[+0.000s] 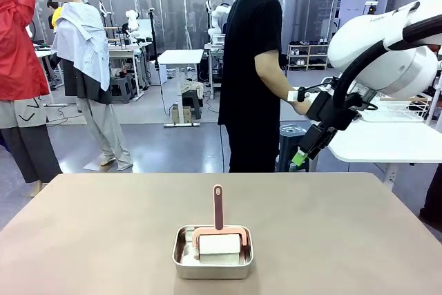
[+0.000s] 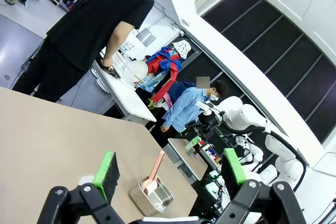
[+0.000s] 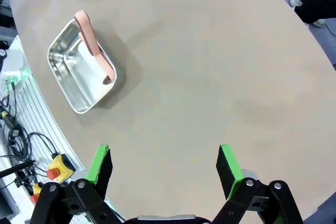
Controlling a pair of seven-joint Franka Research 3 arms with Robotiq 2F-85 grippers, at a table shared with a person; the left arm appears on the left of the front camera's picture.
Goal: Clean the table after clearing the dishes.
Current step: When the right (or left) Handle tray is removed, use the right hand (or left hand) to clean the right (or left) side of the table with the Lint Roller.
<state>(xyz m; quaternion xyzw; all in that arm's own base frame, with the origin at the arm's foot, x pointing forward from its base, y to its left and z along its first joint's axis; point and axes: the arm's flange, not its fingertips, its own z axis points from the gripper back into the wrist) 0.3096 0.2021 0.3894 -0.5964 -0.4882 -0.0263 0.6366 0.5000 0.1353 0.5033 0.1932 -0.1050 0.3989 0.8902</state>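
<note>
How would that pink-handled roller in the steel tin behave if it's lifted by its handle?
Probably light: the lint roller is a slim pink frame around a white roll. Its narrow handle looks rigid, so likely no flopping. Set on the table, the roll could travel; the shallow tin may slide if nudged.

The left pincer (image 2: 170,169) and right pincer (image 3: 164,163) both gape empty.
</note>
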